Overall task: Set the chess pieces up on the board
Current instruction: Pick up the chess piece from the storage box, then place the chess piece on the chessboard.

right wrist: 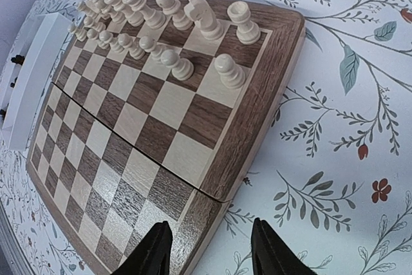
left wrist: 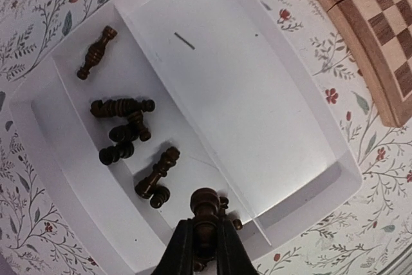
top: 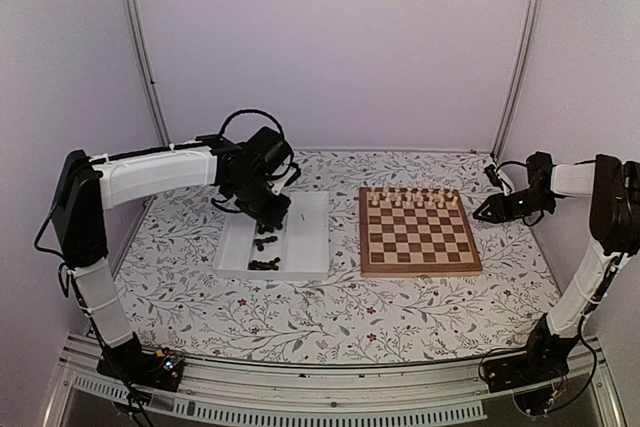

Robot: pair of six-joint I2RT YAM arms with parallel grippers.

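Pale pieces (right wrist: 205,18) fill the far two rows of the board (top: 418,247); its near rows stand bare. Dark pieces (left wrist: 122,106) lie in the tray (left wrist: 257,94). The left gripper (left wrist: 205,233) is clamped on a dark piece (left wrist: 205,203) there. The right gripper (right wrist: 209,249) hovers parted and empty at the board's edge.

Chess piece (left wrist: 205,203) — base in view
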